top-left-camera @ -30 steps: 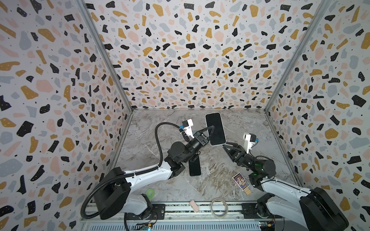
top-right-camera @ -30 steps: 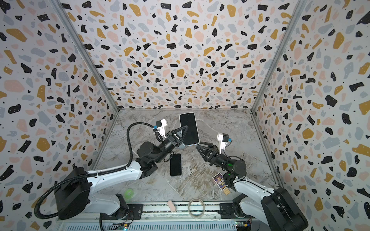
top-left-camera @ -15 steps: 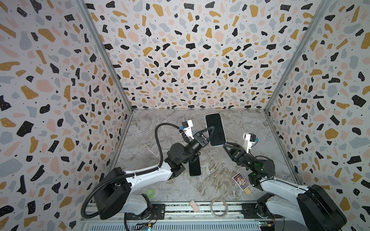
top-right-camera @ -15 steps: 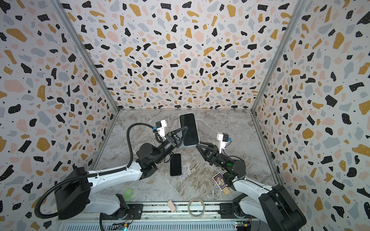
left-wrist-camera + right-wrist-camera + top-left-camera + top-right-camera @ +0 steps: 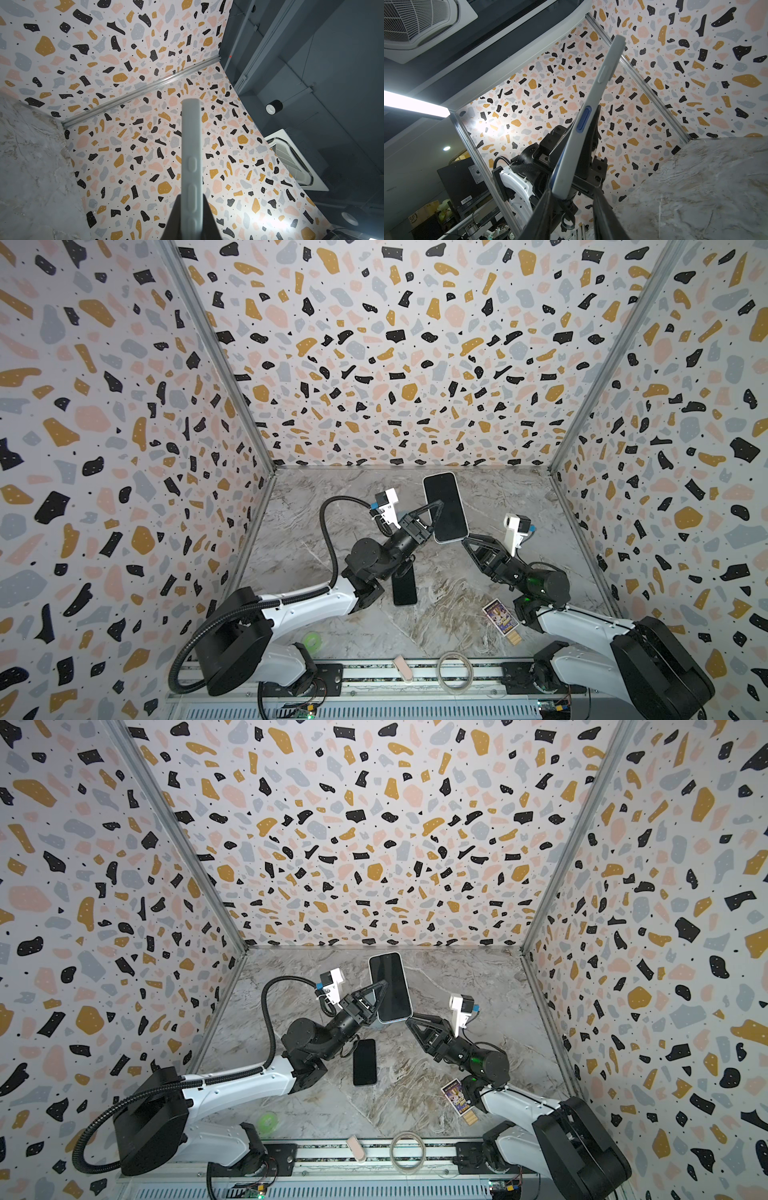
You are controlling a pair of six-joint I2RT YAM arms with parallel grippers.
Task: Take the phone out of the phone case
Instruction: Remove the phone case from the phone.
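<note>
The phone (image 5: 451, 493) (image 5: 395, 973), dark screen up in a pale grey phone case (image 5: 191, 145) (image 5: 591, 97), is held tilted in the air above the table's middle. My left gripper (image 5: 434, 508) (image 5: 380, 988) (image 5: 191, 199) is shut on one long edge, one finger across the screen and the other behind. My right gripper (image 5: 467, 539) (image 5: 411, 1020) (image 5: 572, 193) is open at the phone's lower corner. That corner sits between its fingers (image 5: 546, 207), close to one and apart from the other.
A second black phone (image 5: 404, 587) (image 5: 365, 1063) lies flat under the left arm. A printed card (image 5: 500, 616), a clear tape ring (image 5: 455, 670), a green roll (image 5: 311, 641) and a pink eraser (image 5: 402, 668) lie near the front rail. Patterned walls enclose three sides.
The right gripper's jaws have narrowed around the phone's lower corner. The left gripper and the phone have stayed in place.
</note>
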